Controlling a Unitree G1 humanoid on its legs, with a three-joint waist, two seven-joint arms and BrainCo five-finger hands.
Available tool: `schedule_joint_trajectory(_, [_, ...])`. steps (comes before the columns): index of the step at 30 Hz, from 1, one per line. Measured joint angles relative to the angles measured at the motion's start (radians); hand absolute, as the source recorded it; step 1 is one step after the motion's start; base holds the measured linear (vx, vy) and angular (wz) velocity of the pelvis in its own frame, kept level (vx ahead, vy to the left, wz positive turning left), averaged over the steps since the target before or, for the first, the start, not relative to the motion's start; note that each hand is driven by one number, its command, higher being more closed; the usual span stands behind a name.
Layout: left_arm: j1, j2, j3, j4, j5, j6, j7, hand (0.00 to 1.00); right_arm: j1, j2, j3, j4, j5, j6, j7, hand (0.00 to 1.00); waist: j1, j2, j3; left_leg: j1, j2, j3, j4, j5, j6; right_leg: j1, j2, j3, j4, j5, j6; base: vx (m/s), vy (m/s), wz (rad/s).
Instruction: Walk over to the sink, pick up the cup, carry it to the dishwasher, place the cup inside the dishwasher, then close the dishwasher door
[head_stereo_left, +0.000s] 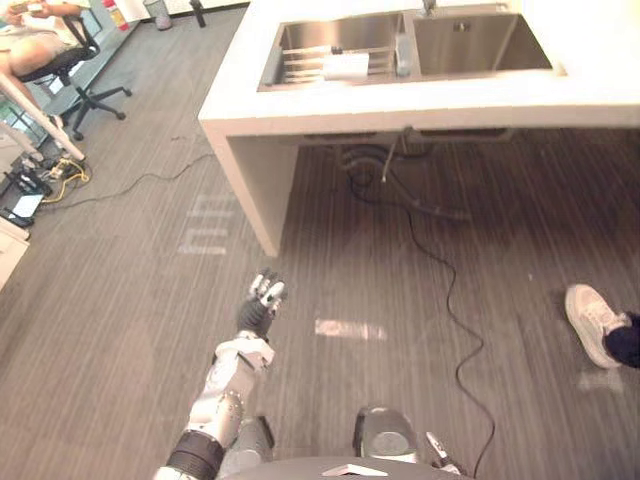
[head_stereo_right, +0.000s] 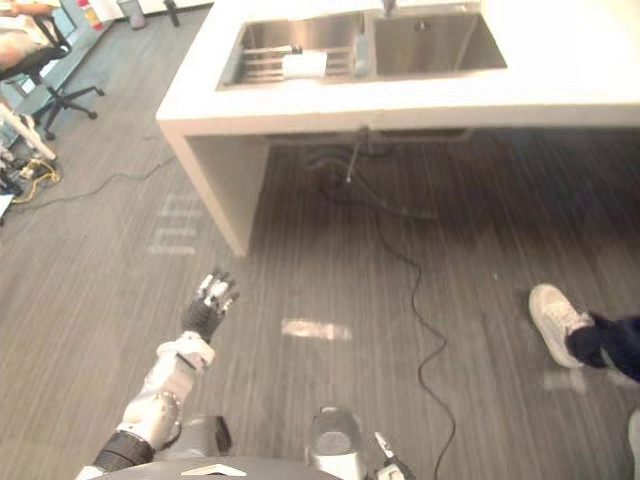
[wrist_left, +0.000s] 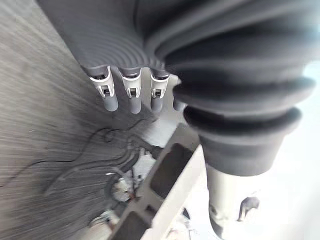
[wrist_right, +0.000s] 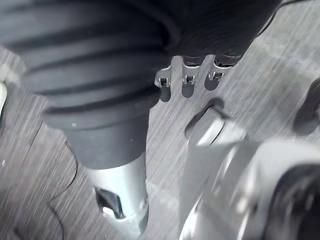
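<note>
A double steel sink (head_stereo_left: 470, 76) is set in a white counter (head_stereo_left: 330, 108) ahead of me. In its left basin a white cup-like thing (head_stereo_left: 346, 66) lies on a wire rack. My left hand (head_stereo_left: 262, 303) hangs over the floor at about counter-top height, well short of the counter, and points toward it. Its fingers (wrist_left: 131, 95) are relaxed and hold nothing. In the right wrist view my right hand (wrist_right: 189, 80) hangs over the floor, its fingers loose and empty.
A black cable (head_stereo_left: 452, 290) snakes across the grey floor from under the counter. At the right stands a person's white shoe (head_stereo_left: 592, 322). An office chair (head_stereo_left: 80, 88) with a seated person is at the far left, with cables (head_stereo_left: 60, 178) near it.
</note>
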Motion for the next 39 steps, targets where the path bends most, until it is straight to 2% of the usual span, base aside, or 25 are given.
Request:
schedule_joint_trajectory(1, [0.0,0.01,0.01,-0.056,0.004,-0.018,0.015,0.0,-0.014,-0.008,0.019,-0.017,0.0,0.0,0.0,0.0,0.013,-0.008,0.004,-0.026,-0.033,0.073,-0.187,0.008,0.013,0.058,0.002,-0.006,-0.048,0.001,0.006,0.6,-0.12,-0.09])
schedule_joint_trajectory(2, [0.004,0.02,0.012,-0.118,0.01,-0.039,0.021,0.0,-0.025,-0.016,0.041,-0.036,-0.022,0.002,0.008,0.0,0.031,-0.01,0.005,-0.051,-0.087,0.092,-0.409,0.038,0.013,0.092,-0.002,-0.004,-0.069,-0.008,0.024,0.71,-0.123,-0.11])
schedule_joint_trajectory(3, [0.008,0.024,0.013,-0.147,0.022,-0.052,0.03,0.0,-0.033,-0.019,0.05,-0.035,-0.034,0.002,0.015,0.0,0.04,-0.01,0.005,-0.057,-0.112,0.089,-0.522,0.073,0.002,0.106,-0.005,-0.001,-0.073,-0.017,0.04,0.56,-0.026,-0.31])
schedule_joint_trajectory(4, [0.011,0.024,0.024,-0.186,0.055,-0.076,0.059,0.0,-0.04,-0.024,0.061,-0.032,-0.04,0.005,0.019,0.0,0.057,-0.007,0.003,-0.052,-0.15,0.084,-0.718,0.146,-0.017,0.142,-0.003,0.008,-0.084,-0.036,0.071,0.57,0.035,-0.35])
schedule_joint_trajectory(5, [0.009,0.023,0.046,-0.201,0.086,-0.09,0.088,0.0,-0.039,-0.025,0.06,-0.031,-0.04,0.013,0.019,0.0,0.059,-0.006,0.002,-0.045,-0.165,0.09,-0.797,0.204,-0.014,0.199,0.003,0.012,-0.09,-0.064,0.108,0.57,0.063,-0.37])
schedule_joint_trajectory(6, [0.009,0.024,0.055,-0.203,0.095,-0.101,0.102,0.0,-0.03,-0.024,0.06,-0.031,-0.039,0.02,0.017,0.0,0.063,-0.003,0.001,-0.034,-0.165,0.099,-0.804,0.224,-0.008,0.229,0.006,0.012,-0.087,-0.079,0.12,0.6,0.131,-0.43])
schedule_joint_trajectory(7, [0.015,0.02,0.07,-0.211,0.103,-0.123,0.118,0.0,0.003,-0.027,0.06,-0.03,-0.037,0.032,0.009,0.0,0.079,0.025,-0.022,-0.006,-0.151,0.101,-0.807,0.205,-0.006,0.282,0.029,0.016,-0.075,-0.118,0.142,0.64,0.185,-0.57])
schedule_joint_trajectory(8, [0.006,0.032,0.104,-0.227,0.118,-0.148,0.135,0.0,0.002,-0.018,0.06,-0.003,-0.037,0.034,-0.005,0.0,0.091,0.006,-0.043,-0.019,-0.166,0.06,-0.739,0.288,0.081,0.305,0.009,0.018,-0.05,-0.168,0.124,0.74,0.214,-0.55])
schedule_joint_trajectory(9, [0.003,0.03,0.129,-0.241,0.126,-0.154,0.147,0.0,-0.003,-0.009,0.06,0.009,-0.039,0.029,-0.012,0.0,0.093,-0.015,-0.054,-0.042,-0.177,0.053,-0.689,0.283,0.099,0.3,-0.015,0.015,-0.03,-0.177,0.132,0.59,0.182,-0.31])
schedule_joint_trajectory(10, [-0.004,0.024,0.165,-0.291,0.142,-0.159,0.173,0.0,0.001,-0.002,0.058,0.016,-0.039,0.033,-0.01,0.0,0.091,-0.042,-0.069,-0.077,-0.197,0.047,-0.612,0.229,0.142,0.274,-0.05,0.018,0.026,-0.171,0.14,0.57,0.185,0.04])
schedule_joint_trajectory(11, [-0.018,0.024,0.18,-0.33,0.153,-0.165,0.186,0.0,0.006,0.005,0.054,0.016,-0.041,0.034,-0.01,0.0,0.09,-0.062,-0.069,-0.084,-0.214,0.045,-0.575,0.184,0.15,0.245,-0.084,0.02,0.113,-0.156,0.157,0.59,0.21,0.26])
schedule_joint_trajectory(12, [-0.032,0.024,0.21,-0.384,0.194,-0.175,0.207,0.0,0.001,0.002,0.04,0.026,-0.09,0.05,-0.009,0.0,0.088,-0.083,-0.071,-0.066,-0.237,0.042,-0.539,0.126,0.173,0.166,-0.143,0.037,0.33,-0.074,0.197,0.71,0.225,0.31])
schedule_joint_trajectory(14, [-0.043,0.027,0.23,-0.409,0.221,-0.187,0.226,0.0,-0.009,-0.003,0.033,0.047,-0.125,0.073,-0.009,0.0,0.088,-0.088,-0.071,-0.02,-0.246,0.04,-0.541,0.098,0.174,0.111,-0.181,0.063,0.498,-0.007,0.262,0.57,0.129,0.17])
schedule_joint_trajectory(15, [-0.043,0.027,0.245,-0.443,0.243,-0.208,0.256,0.0,-0.012,0.003,0.033,0.065,-0.156,0.096,-0.003,0.0,0.092,-0.083,-0.069,0.074,-0.253,0.034,-0.602,0.088,0.167,0.054,-0.218,0.04,0.615,-0.016,0.241,0.41,0.057,-0.02])
schedule_joint_trajectory(18, [-0.044,0.034,0.238,-0.509,0.285,-0.275,0.28,0.0,-0.01,0.012,0.02,0.074,-0.158,0.088,0.005,0.0,0.089,-0.059,-0.086,0.229,-0.232,0.029,-0.754,0.109,0.132,-0.033,-0.262,-0.109,0.593,-0.072,0.125,0.41,0.02,-0.16])
schedule_joint_trajectory(19, [-0.056,0.043,0.235,-0.516,0.313,-0.305,0.281,0.0,-0.01,0.013,0.019,0.073,-0.158,0.089,0.019,0.0,0.081,-0.047,-0.095,0.259,-0.214,0.025,-0.781,0.117,0.118,-0.088,-0.263,-0.145,0.527,-0.08,0.109,0.29,-0.067,-0.07])
schedule_joint_trajectory(21, [-0.085,0.056,0.225,-0.517,0.337,-0.322,0.285,0.0,-0.013,0.015,0.015,0.074,-0.158,0.091,0.035,0.0,0.067,-0.053,-0.1,0.282,-0.187,0.007,-0.8,0.118,0.089,-0.156,-0.262,-0.163,0.409,-0.067,0.098,0.26,-0.182,0.15])
schedule_joint_trajectory(22, [-0.095,0.064,0.218,-0.516,0.337,-0.327,0.29,0.0,-0.011,0.02,0.013,0.076,-0.158,0.092,0.037,0.0,0.061,-0.058,-0.102,0.287,-0.177,-0.003,-0.8,0.115,0.073,-0.171,-0.261,-0.165,0.314,-0.021,0.091,0.27,-0.293,0.22])
schedule_joint_trajectory(23, [-0.106,0.095,0.204,-0.517,0.337,-0.33,0.294,0.0,-0.005,0.034,0.013,0.089,-0.165,0.095,0.036,0.0,0.064,-0.101,-0.116,0.295,-0.198,-0.011,-0.795,0.1,0.04,-0.189,-0.266,-0.157,0.154,0.191,0.065,0.21,-0.277,0.18])
schedule_joint_trajectory(24, [-0.108,0.102,0.198,-0.509,0.337,-0.335,0.294,0.0,-0.004,0.044,0.009,0.098,-0.175,0.093,0.038,0.0,0.059,-0.114,-0.119,0.299,-0.195,-0.023,-0.785,0.091,0.027,-0.181,-0.261,-0.136,0.158,0.168,0.094,0.21,-0.293,0.04])
schedule_joint_trajectory(25, [-0.108,0.099,0.186,-0.496,0.337,-0.332,0.296,0.0,-0.004,0.033,-0.02,0.111,-0.196,0.091,0.044,0.0,0.058,-0.071,-0.122,0.302,-0.154,-0.03,-0.776,0.082,0.006,-0.16,-0.219,-0.128,0.129,0.164,0.096,0.17,-0.259,-0.15])
schedule_joint_trajectory(28, [-0.145,0.099,0.147,-0.493,0.337,-0.321,0.295,0.0,0.0,0.004,-0.039,0.15,-0.231,0.09,0.046,0.0,0.058,-0.029,-0.132,0.291,-0.111,-0.027,-0.774,0.072,-0.019,-0.154,-0.149,-0.111,0.063,0.164,0.097,0.1,-0.168,-0.34])
schedule_joint_trajectory(34, [-0.234,0.103,0.072,-0.466,0.331,-0.262,0.298,0.0,0.023,0.022,-0.088,0.167,-0.308,0.08,0.082,0.0,0.041,-0.035,-0.136,0.222,-0.022,-0.029,-0.679,0.025,-0.053,-0.119,-0.023,-0.056,-0.12,0.202,0.102,-0.02,-0.081,-0.22])
schedule_joint_trajectory(37, [-0.234,0.102,0.059,-0.465,0.317,-0.246,0.324,0.0,0.028,0.024,-0.101,0.178,-0.354,0.061,0.109,0.0,0.041,-0.049,-0.133,0.213,-0.006,-0.024,-0.682,0.042,-0.058,-0.118,0.006,-0.059,-0.166,0.23,0.089,0.01,-0.05,-0.06])
schedule_joint_trajectory(39, [-0.237,0.103,0.039,-0.452,0.314,-0.237,0.338,0.0,0.028,0.024,-0.138,0.201,-0.356,0.041,0.116,0.0,0.029,-0.041,-0.128,0.214,-0.004,-0.02,-0.691,0.052,-0.058,-0.1,0.013,-0.074,-0.192,0.24,0.087,0.02,-0.024,0.14])
